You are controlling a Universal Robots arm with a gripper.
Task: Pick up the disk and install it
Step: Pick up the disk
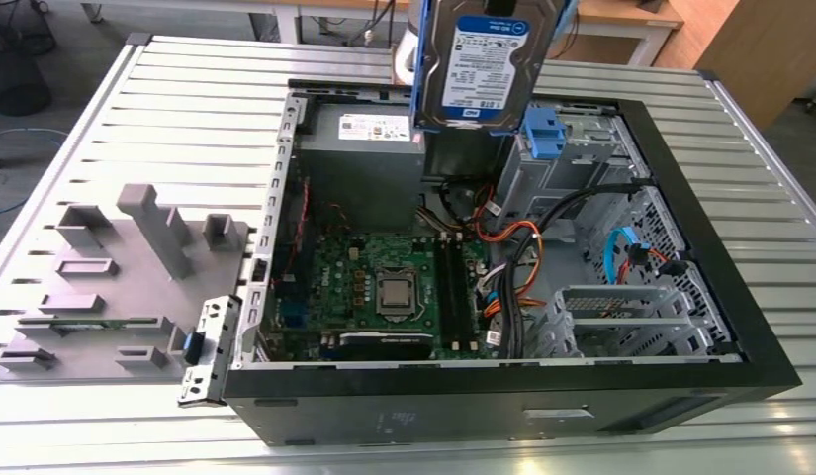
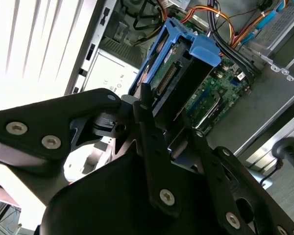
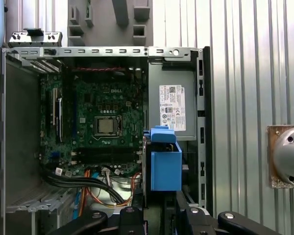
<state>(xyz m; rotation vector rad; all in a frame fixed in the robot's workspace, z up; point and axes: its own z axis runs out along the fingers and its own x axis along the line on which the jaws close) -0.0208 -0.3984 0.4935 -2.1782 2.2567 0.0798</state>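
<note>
The disk [image 1: 477, 69] hangs upright in the upper centre of the exterior view. It is clear of the open computer case [image 1: 513, 411] and sits above the gap between the grey power-supply box [image 1: 361, 148] and the small blue latch [image 1: 546, 134]. The case lies on the ribbed metal desk [image 1: 183, 99]. In the second wrist view the claw [image 2: 167, 117] is closed on the disk [image 2: 161, 73], with one dark finger on each broad face. The blue carrier frame and the connector edge point away towards the motherboard [image 2: 220, 93]. The first wrist view shows the same hold end-on, the blue frame [image 3: 165, 166] standing just beyond the claw [image 3: 164, 208]. By its looks this is a dense, rigid metal block, heavy for its size, with smooth faces that could slip in a light pinch. The exposed circuit board and connector pins look like the fragile parts, and the thin plastic frame would probably flex. The safest hold therefore seems to be across the metal body near its middle, as here, not on the blue rails.
</note>
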